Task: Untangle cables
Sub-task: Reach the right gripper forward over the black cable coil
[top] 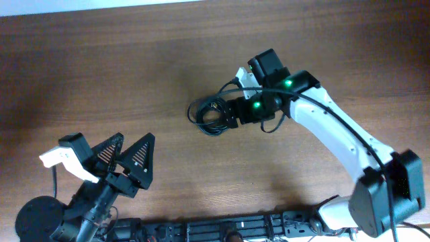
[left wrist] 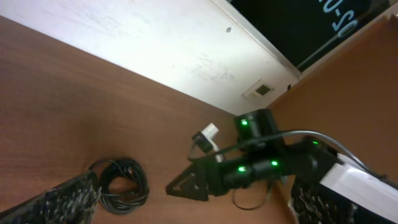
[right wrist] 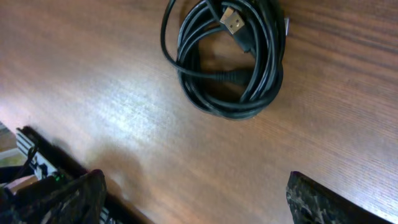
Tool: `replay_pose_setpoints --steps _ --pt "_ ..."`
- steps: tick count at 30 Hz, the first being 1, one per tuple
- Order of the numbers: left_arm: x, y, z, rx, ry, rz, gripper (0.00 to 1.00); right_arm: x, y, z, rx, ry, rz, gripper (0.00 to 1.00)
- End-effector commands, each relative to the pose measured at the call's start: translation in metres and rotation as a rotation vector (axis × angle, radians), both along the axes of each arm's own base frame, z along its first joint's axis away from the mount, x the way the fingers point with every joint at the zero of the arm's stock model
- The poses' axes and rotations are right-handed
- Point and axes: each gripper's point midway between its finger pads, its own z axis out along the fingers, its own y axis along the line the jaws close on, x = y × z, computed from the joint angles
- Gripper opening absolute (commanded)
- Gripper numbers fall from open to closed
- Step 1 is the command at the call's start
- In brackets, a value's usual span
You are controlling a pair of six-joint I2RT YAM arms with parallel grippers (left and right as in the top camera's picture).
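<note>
The cables [top: 209,115] lie as one coiled bundle (a gold-tipped plug on top) on the wooden table [top: 134,60]. The right gripper [top: 230,113] hangs at the bundle's edge, jaws spread wide and empty. The left gripper [top: 124,156], well apart from the bundle, also gapes empty.

White arm shells [top: 332,131], black joints [top: 376,202], green lights [top: 288,84], black triangular gripper fingers [top: 140,158].
</note>
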Motion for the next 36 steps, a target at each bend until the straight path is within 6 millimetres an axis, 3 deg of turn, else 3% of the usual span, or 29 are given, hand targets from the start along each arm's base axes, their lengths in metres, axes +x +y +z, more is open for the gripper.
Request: replay_pose_setpoints --steps 1,7,11,15,24,28,30,32,33,34,36 --pt "0.0 0.002 0.006 0.098 -0.068 -0.01 0.99 0.011 0.004 -0.01 0.001 0.038 -0.097 0.88" --pt "0.0 0.002 0.005 0.275 -0.158 -0.046 0.99 0.036 -0.013 -0.02 -0.085 0.035 -0.343 0.87" --pt "0.006 0.001 -0.008 0.308 -0.142 -0.063 0.99 0.049 -0.02 -0.025 -0.125 -0.013 -0.387 0.88" --pt "0.009 -0.019 -0.007 0.305 -0.173 -0.199 0.99 0.064 -0.014 -0.036 -0.131 -0.085 -0.299 0.87" --pt "0.035 -0.024 -0.021 0.287 -0.095 -0.239 0.99 0.067 -0.001 -0.084 -0.14 -0.072 -0.118 0.87" --pt "0.043 -0.027 -0.025 0.276 -0.073 -0.263 0.99 0.064 0.003 -0.109 -0.139 -0.018 -0.102 0.68" --pt "0.045 -0.027 -0.027 0.275 -0.062 -0.264 0.99 0.062 0.006 -0.117 -0.128 -0.002 -0.082 0.49" --pt "0.047 -0.027 -0.029 0.274 -0.055 -0.265 0.99 0.057 0.017 -0.118 -0.065 0.017 -0.031 0.43" --pt "0.047 -0.027 -0.028 0.275 -0.058 -0.264 0.99 0.057 0.019 -0.117 -0.055 0.013 -0.029 0.15" --pt "0.048 -0.027 -0.028 0.275 -0.063 -0.264 0.99 0.059 0.02 -0.117 -0.05 0.008 -0.03 0.04" --pt "0.049 -0.027 -0.026 0.276 -0.072 -0.263 0.99 0.06 0.023 -0.112 -0.031 0.006 -0.024 0.04"
